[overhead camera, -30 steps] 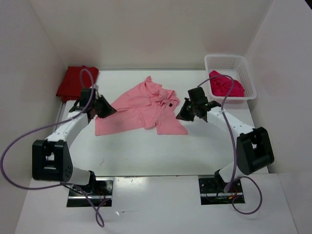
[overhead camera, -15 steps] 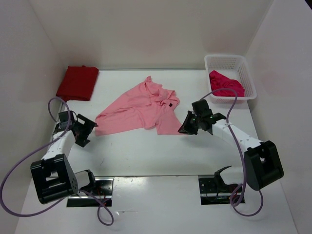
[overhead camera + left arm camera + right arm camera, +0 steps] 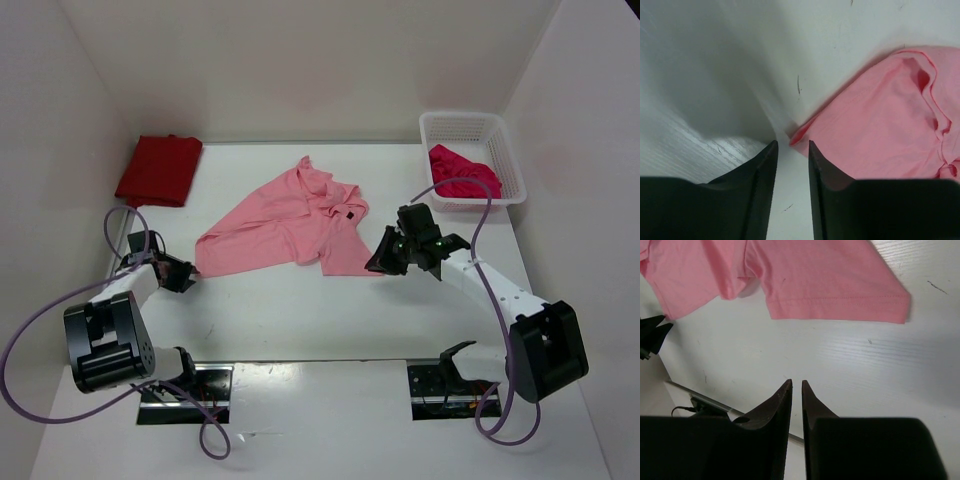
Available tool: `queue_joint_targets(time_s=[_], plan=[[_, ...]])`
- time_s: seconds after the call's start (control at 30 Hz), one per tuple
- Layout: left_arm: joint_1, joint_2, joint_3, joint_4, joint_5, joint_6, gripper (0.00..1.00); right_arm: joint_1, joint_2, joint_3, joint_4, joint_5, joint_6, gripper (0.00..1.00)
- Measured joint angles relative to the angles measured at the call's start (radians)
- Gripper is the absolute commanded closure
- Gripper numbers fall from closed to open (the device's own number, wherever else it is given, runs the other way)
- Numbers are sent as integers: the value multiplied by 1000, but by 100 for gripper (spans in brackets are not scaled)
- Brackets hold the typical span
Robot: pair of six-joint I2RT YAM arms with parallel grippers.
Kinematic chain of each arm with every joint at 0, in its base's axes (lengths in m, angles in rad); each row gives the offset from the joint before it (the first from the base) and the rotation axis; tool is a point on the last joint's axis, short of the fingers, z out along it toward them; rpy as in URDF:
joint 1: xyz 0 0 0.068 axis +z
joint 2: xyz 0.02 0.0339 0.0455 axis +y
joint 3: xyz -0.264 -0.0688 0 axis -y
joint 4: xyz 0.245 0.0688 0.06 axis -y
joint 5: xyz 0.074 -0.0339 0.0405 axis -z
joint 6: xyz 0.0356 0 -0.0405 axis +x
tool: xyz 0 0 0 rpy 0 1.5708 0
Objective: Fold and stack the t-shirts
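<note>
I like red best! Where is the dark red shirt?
In the top view, the dark red shirt lies folded at the far left corner of the table, apart from the pink shirt spread in the middle.

One dark red t-shirt, one light pink t-shirt, one crimson t-shirt, one basket.

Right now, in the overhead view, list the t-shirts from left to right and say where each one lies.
dark red t-shirt, folded at the table's far left corner → light pink t-shirt, spread rumpled mid-table → crimson-pink t-shirt, bunched in the white mesh basket at the far right.
</note>
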Motion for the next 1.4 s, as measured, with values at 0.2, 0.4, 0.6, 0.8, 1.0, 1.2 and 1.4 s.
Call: queue_joint_targets(time_s=[0.2,0.4,0.6,0.8,1.0,1.2,1.4], plan=[[0,14,-10,43,15,1,63,0,0,0,4,-5,-3,82],[0,19,-23,75,23,0,72,0,2,0,15,-9,-3,82],[0,24,-23,77,16,1,86,0,10,-1,20,-5,-1,71],[0,25,-11,67,-3,6,100,-1,15,-5,5,78,28,56],[0,67,113,51,-12,31,100,-41,72,-56,1,119,59,53],[0,136,212,80,-11,58,100,-51,161,-83,17,138,100,53],[0,190,222,88,8,74,100,-66,229,-75,64,163,123,57]])
